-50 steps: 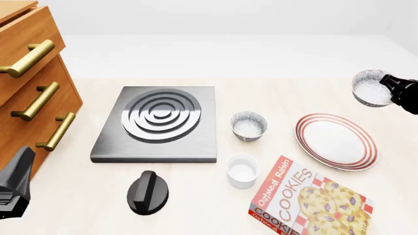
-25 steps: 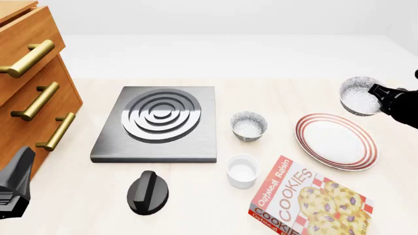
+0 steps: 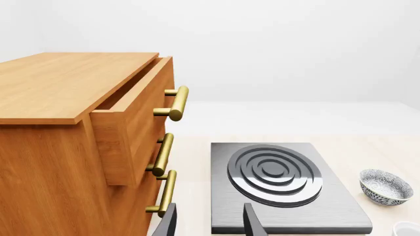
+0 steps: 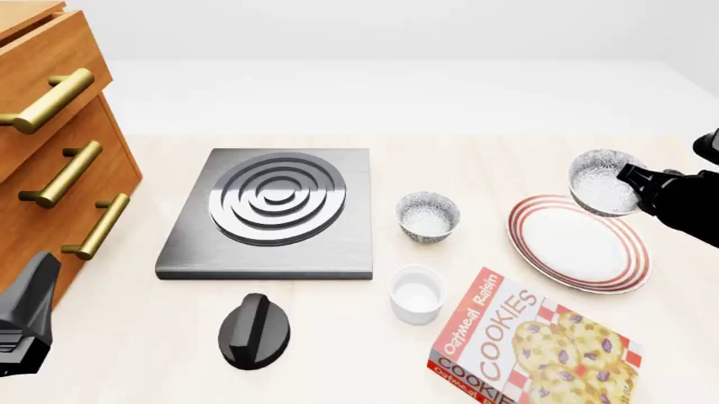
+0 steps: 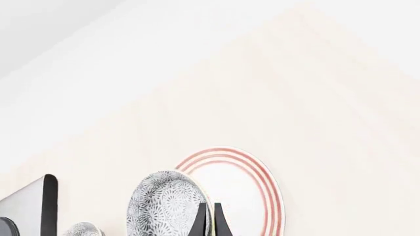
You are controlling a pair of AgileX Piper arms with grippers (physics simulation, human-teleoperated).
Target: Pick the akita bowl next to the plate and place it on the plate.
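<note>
The right gripper (image 4: 631, 178) gripped the akita bowl (image 4: 602, 182) by its rim and held it tilted in the air, above the far edge of the plate (image 4: 580, 242), not resting on it. The plate, white with red rings around its rim, lay flat on the pale worktop (image 4: 472, 109) at the right of the front view. In the right wrist view the speckled bowl (image 5: 169, 205) stood nearly on edge, the thin dark fingers (image 5: 208, 221) pinching its wall, with the plate (image 5: 244, 191) just behind it.

A second speckled bowl (image 4: 428, 215) sat upright on the worktop between the plate and the stove burner (image 4: 273, 210), apart from both. A plain white cup (image 4: 417, 293) stood nearer the camera, just beside a cookie box (image 4: 530, 347) that lay flat at the near right. A black knob (image 4: 254, 332) rested in front of the burner slab.

The left gripper (image 4: 25, 321) hung low at the near left corner, beside a wooden cabinet (image 4: 50, 143) with brass handles. The left wrist view showed its two fingers (image 3: 253, 222) spread apart with nothing between them, facing the burner (image 3: 276, 176), the cabinet's top drawer (image 3: 135, 115) pulled partly out, and the second bowl (image 3: 386, 187) at the frame's edge.
</note>
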